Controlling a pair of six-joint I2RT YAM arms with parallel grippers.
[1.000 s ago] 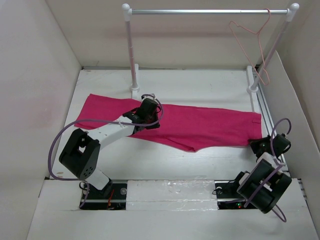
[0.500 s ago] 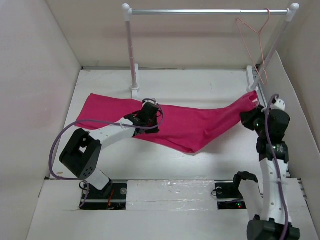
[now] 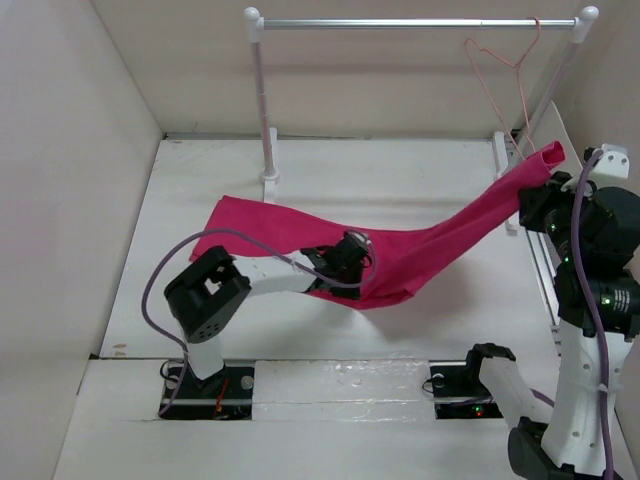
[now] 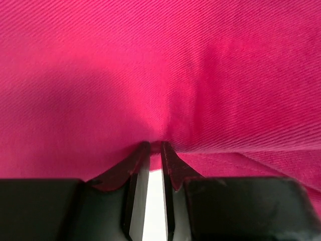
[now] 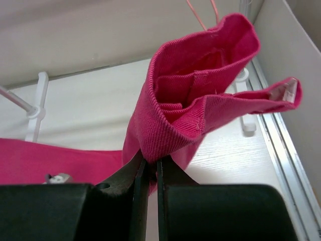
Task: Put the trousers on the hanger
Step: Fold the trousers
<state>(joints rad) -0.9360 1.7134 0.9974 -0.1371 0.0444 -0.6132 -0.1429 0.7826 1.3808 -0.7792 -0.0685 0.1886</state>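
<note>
Risks, left to right: the left gripper [image 3: 348, 258] pins the trousers [image 3: 280, 228] low at mid-length, near the table [image 3: 200, 170]. If the right side goes higher, the cloth will likely tighten and could slip out of one pinch. The right gripper [image 3: 537, 196] has only a narrow fold of the bunched end, a thin bite that could pull free. The hanger [image 3: 497, 72] hangs loose on the rail [image 3: 400, 22], just beside the raised end; a nudge could swing it or knock it off.

Grippers: left jaws nearly closed, clamped on a ridge of cloth. Right jaws nearly closed, gripping the folded hem, with the end flaring open above.

Trousers run from the table at left up to the right gripper, not on the hanger yet.
</note>
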